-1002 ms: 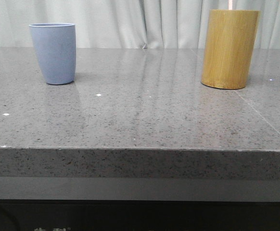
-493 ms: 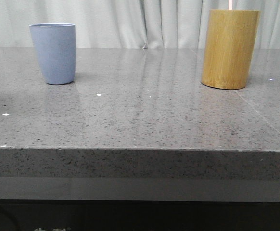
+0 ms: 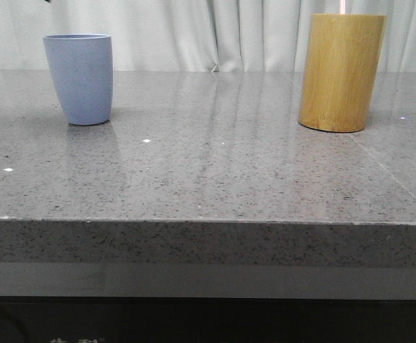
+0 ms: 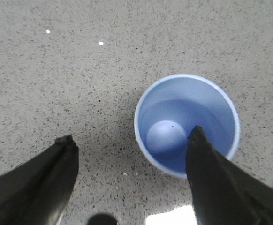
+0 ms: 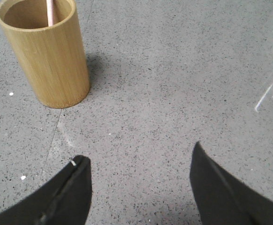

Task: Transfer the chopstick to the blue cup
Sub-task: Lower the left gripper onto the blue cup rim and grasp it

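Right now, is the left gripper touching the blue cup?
Cannot tell. In the left wrist view the left gripper is open above the blue cup, and one finger overlaps its rim. Looking straight down, no contact or gap shows plainly.

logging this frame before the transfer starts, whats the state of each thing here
blue cup: upright on the table, empty
bamboo holder: upright on the table, chopstick inside
chopstick: standing in the holder, not gripped
left gripper: open above the cup, holding nothing
right gripper: open over bare table, holding nothing
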`<state>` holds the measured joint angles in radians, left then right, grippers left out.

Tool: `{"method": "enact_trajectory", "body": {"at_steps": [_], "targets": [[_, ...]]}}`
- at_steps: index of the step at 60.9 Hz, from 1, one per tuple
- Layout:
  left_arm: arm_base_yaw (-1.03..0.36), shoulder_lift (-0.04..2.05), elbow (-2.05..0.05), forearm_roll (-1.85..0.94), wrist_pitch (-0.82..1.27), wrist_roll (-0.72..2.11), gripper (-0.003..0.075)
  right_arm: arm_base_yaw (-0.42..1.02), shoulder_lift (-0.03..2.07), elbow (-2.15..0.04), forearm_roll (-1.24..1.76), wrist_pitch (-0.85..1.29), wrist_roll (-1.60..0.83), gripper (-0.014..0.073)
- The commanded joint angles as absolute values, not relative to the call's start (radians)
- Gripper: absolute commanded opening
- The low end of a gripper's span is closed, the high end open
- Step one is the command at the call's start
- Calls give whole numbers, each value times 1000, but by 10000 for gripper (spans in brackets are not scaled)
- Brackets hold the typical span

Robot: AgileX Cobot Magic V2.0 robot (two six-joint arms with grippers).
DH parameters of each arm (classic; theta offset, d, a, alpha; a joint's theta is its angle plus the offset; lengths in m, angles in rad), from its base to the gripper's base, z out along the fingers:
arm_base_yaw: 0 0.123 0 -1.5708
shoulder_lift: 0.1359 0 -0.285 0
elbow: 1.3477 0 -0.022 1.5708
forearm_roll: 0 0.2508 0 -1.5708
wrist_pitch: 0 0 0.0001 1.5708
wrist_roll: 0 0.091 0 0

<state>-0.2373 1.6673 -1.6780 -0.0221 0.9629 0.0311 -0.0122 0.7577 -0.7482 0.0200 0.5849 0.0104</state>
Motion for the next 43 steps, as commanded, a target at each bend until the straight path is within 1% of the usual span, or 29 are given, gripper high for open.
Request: {"method": "enact_trajectory", "body": {"at_steps": [1,15,22,30,43], "targets": [[-244,1692,-1785,-29,973,29,480,-12,757,-782,23,520,0,474],[-244,1832,-1936,-27,1081,29,479,-12,757,-782,23,520,0,474],[-244,1877,-1984,-27,1126,29,445,-12,757,-782,23,521,0,474],[-244,1895,-1996,-27,1135,29,368,-12,757,-782,23,521,0,474],[-244,1900,-1996,-27,1163,29,183,-12,757,-782,23,521,0,474]]}}
